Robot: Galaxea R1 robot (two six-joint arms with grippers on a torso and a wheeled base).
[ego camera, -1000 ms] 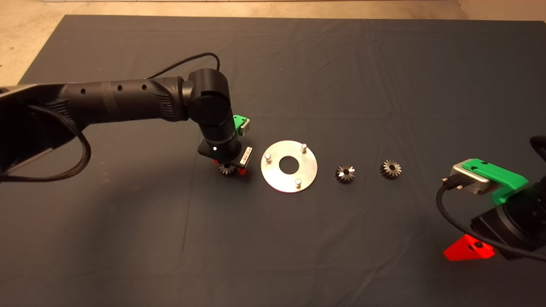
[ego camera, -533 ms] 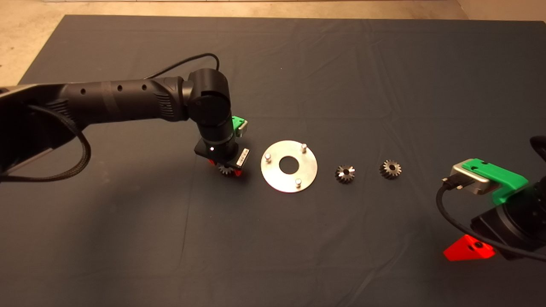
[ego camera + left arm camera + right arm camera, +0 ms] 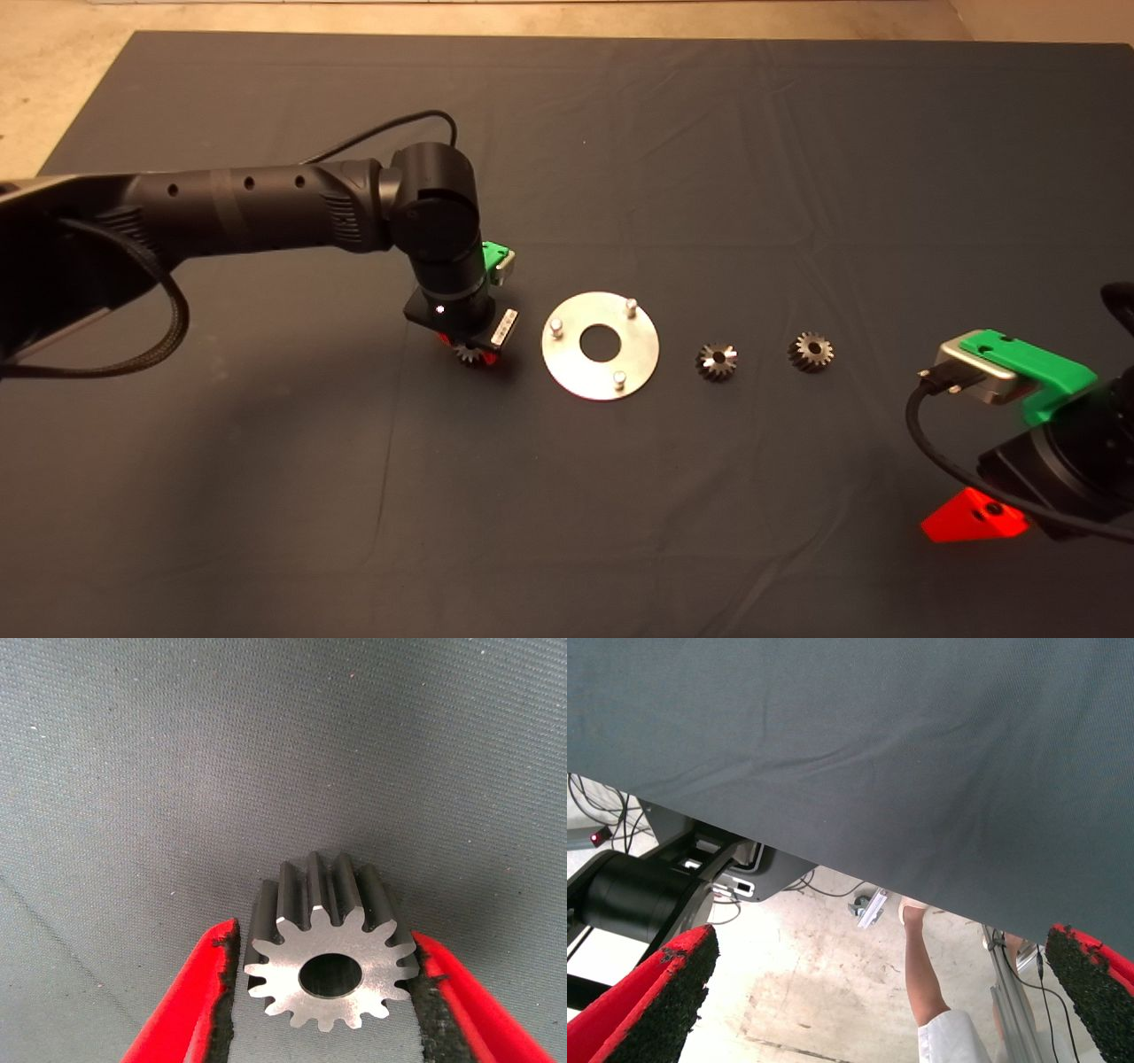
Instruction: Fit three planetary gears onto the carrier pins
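My left gripper (image 3: 471,353) reaches down just left of the shiny disc (image 3: 576,372) and is shut on one planetary gear (image 3: 469,354). In the left wrist view the gear (image 3: 323,952) sits between the red fingers (image 3: 190,1001), its bored face toward the camera and the pads against its teeth. The left gripper (image 3: 325,992) holds it at or just above the mat. Three carrier pins (image 3: 556,327) (image 3: 631,307) (image 3: 620,379) stand bare on the disc. Two more planetary gears (image 3: 717,361) (image 3: 810,351) lie right of the disc. My right gripper (image 3: 974,518) is parked at the lower right, open (image 3: 877,988).
The dark mat (image 3: 620,133) covers the table, with bare floor (image 3: 53,71) past its far left corner. The left arm's cable (image 3: 381,133) loops above the arm. The right wrist view shows a person's leg (image 3: 926,974) and the robot base (image 3: 638,895) below the mat's edge.
The left wrist has shifted slightly left and settled over the gear, with the fingers now around it. The disc, the two loose gears and the right arm have not moved.
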